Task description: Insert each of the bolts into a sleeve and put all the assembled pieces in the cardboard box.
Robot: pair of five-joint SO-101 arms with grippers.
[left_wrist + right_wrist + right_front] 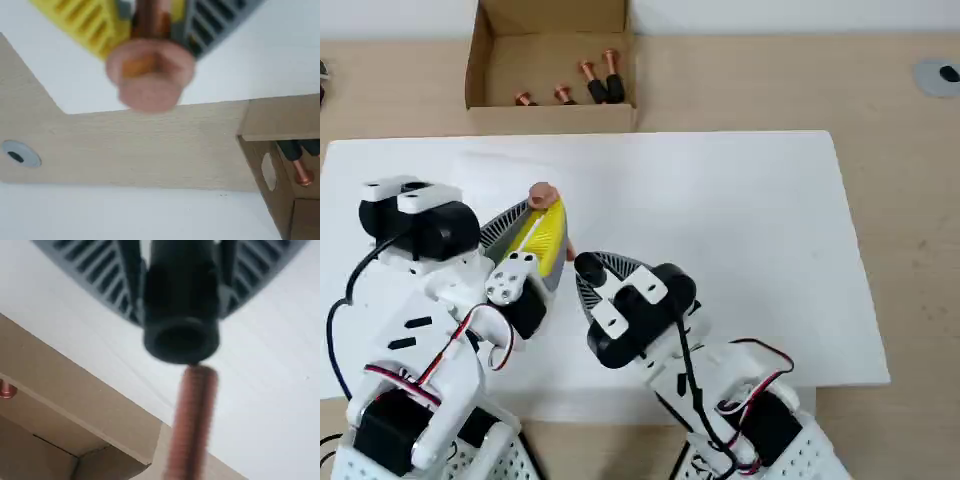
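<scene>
My left gripper, with one yellow and one grey finger, is shut on a copper bolt above the white sheet. The bolt's round head faces the left wrist camera. My right gripper is shut on a black sleeve just right of the bolt. In the right wrist view the sleeve's open end faces the bolt's threaded shaft, whose tip is right at the opening. The cardboard box stands at the back and holds several assembled pieces.
A white sheet covers the middle of the wooden table. A round cable grommet sits at the far right. The box's side wall has an oval cutout. Both arm bases stand at the front edge.
</scene>
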